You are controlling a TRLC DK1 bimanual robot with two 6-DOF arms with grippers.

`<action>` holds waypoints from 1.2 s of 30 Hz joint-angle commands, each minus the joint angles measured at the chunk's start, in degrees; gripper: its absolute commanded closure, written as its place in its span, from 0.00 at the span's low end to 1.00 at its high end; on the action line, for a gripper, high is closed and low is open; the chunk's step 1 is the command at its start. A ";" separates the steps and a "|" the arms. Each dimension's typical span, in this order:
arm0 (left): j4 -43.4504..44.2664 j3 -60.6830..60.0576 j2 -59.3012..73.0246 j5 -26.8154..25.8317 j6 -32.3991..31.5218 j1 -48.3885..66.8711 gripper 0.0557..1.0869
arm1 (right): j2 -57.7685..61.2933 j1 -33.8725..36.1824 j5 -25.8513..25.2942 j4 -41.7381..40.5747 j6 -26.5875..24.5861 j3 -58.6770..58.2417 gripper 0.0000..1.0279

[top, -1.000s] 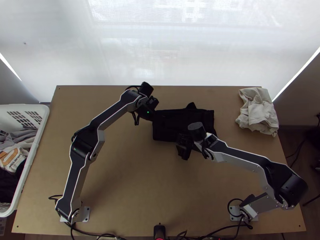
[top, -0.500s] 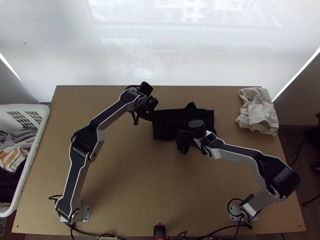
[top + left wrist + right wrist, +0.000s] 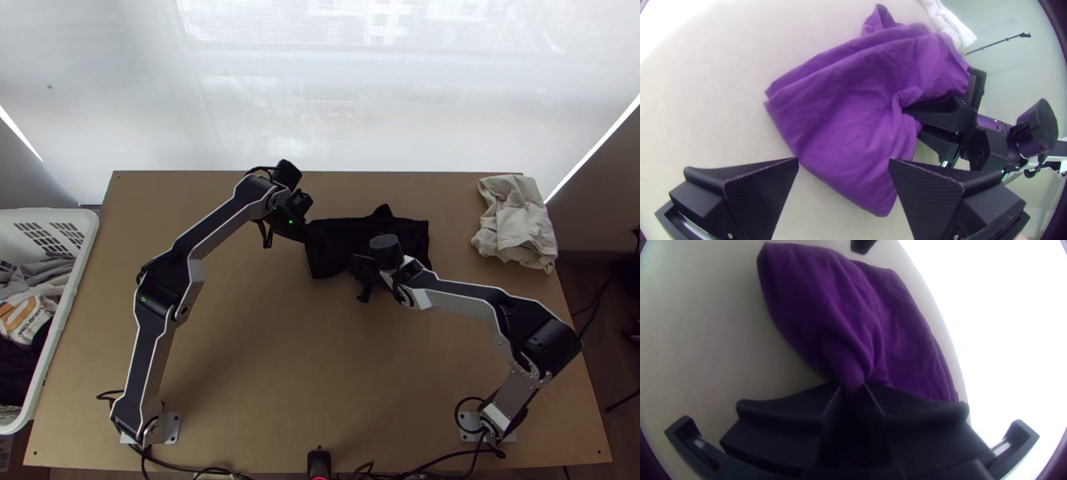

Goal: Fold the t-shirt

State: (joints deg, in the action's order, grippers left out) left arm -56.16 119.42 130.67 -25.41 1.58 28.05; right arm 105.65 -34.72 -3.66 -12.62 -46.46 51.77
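"Right gripper (image 3: 364, 278) is pinching the t-shirt (image 3: 328, 252), isn't it?"

"Yes, its fingers are closing off a bunched bit of cloth (on the side facing the table's (image 3: 240, 360) near edge)."

"And the left gripper (image 3: 299, 218)?"

"Hanging wide open (holding nothing) by the t-shirt's end towards the table's left edge."

"How is the t-shirt lying?"

"It's lying folded in layers, nearer the far edge than the near one, creases running into the pinch (a small flap is poking out towards the far edge)."

"Farther out?"

"Pale cloth (image 3: 516, 224) is lying bunched by the far right corner, and a white basket (image 3: 78, 280) is holding clothes (image 3: 28, 316) beside the left edge."
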 commanded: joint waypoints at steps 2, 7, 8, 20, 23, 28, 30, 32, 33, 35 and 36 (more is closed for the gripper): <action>-2.02 -1.47 -5.87 0.01 -0.18 -1.86 0.05 | -9.14 -0.70 -1.26 0.76 5.68 0.79 0.97; -2.11 -4.98 -11.76 0.18 -0.27 -3.09 0.05 | -17.14 -0.35 -3.11 4.01 8.49 2.64 0.97; -2.11 -5.77 -12.99 0.18 -0.27 -3.53 0.05 | -18.55 -0.08 -3.19 4.71 8.75 3.08 0.97; -2.11 -15.44 -24.59 1.77 0.00 -7.93 0.05 | -28.48 7.65 -3.99 9.28 8.75 7.91 0.97; -2.11 -17.99 -27.31 1.85 0.09 -9.42 0.05 | -30.41 11.17 -3.99 9.72 8.75 8.61 0.97; -2.37 -21.68 -32.06 1.94 0.26 -12.15 0.05 | -33.58 20.39 -3.63 10.69 8.75 9.76 0.97; -2.37 -23.70 -34.08 1.94 0.26 -13.46 0.05 | -34.81 25.32 -1.79 10.86 8.84 9.76 0.97; -2.37 -26.08 -36.01 1.94 0.26 -14.69 0.05 | -35.77 30.50 0.32 11.39 9.02 9.84 0.97; -2.37 -27.39 -36.98 1.94 0.44 -15.22 0.05 | -36.12 33.31 1.73 11.66 9.10 9.84 0.97; -2.37 -29.59 -38.74 1.94 0.79 -16.28 0.05 | -36.48 38.50 4.10 11.83 9.10 10.02 0.97; -2.37 -30.65 -39.53 1.94 1.05 -16.72 0.05 | -36.48 41.14 5.51 11.92 9.10 10.28 0.97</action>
State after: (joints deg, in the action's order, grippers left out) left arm -58.59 95.44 97.03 -23.44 1.96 14.79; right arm 71.57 -8.62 -3.99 -1.80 -37.56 61.19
